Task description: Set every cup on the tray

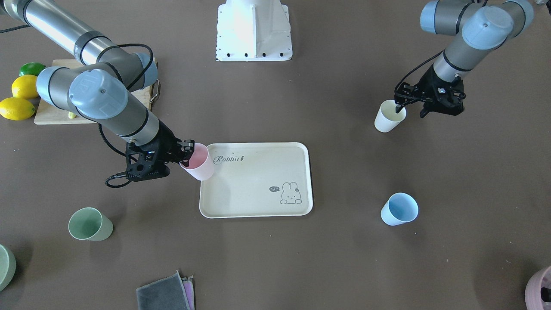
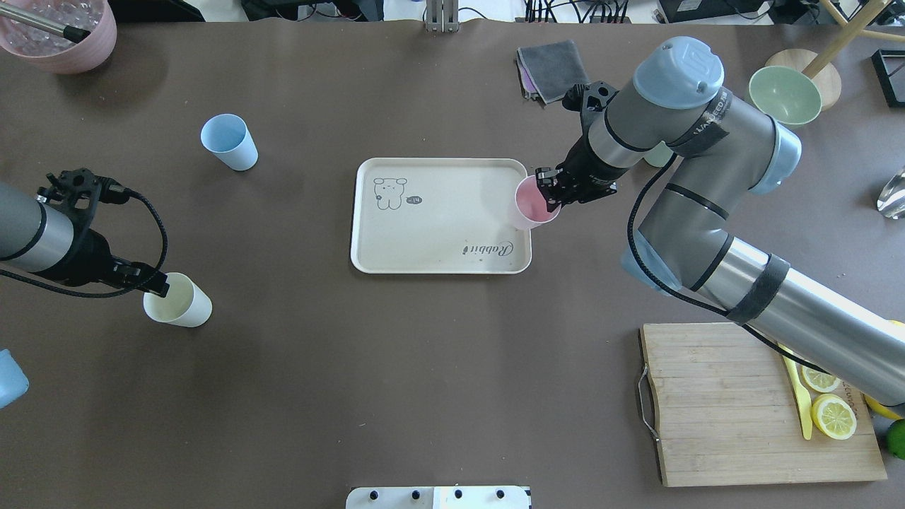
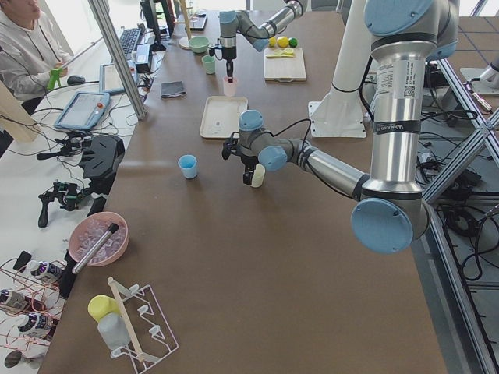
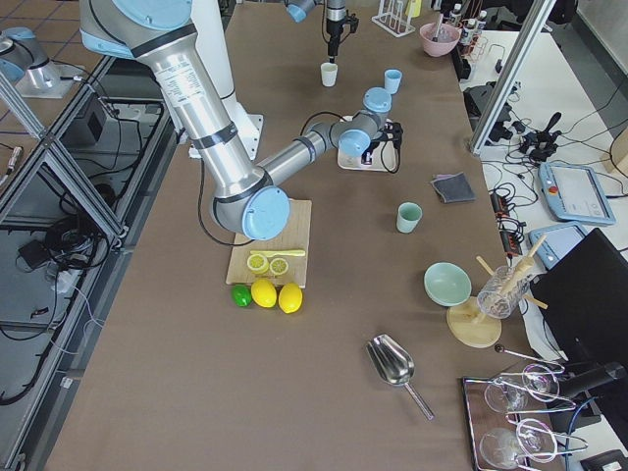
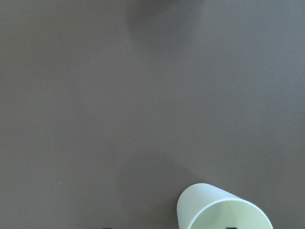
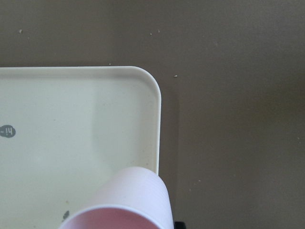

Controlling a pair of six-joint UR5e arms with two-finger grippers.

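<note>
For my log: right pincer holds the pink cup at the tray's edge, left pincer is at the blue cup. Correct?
No: the overhead exterior view shows the left pincer at the cream-white cup; the blue cup stands alone. The right pincer does hold the pink cup at the tray's edge.

A plain dark brown bench [image 5: 119,95] is seen from above and fills nearly the whole view. At the lower right a cream-white cup [image 5: 205,202] is shown standing on it, with its open mouth cut off by the lower edge. A soft shadow is cast on the bench to the cup's left and above it. Two tiny dark tips [image 5: 231,227] are clipped by the lower edge, one inside the cup's mouth and one well to its left. What they are cannot be told.
</note>
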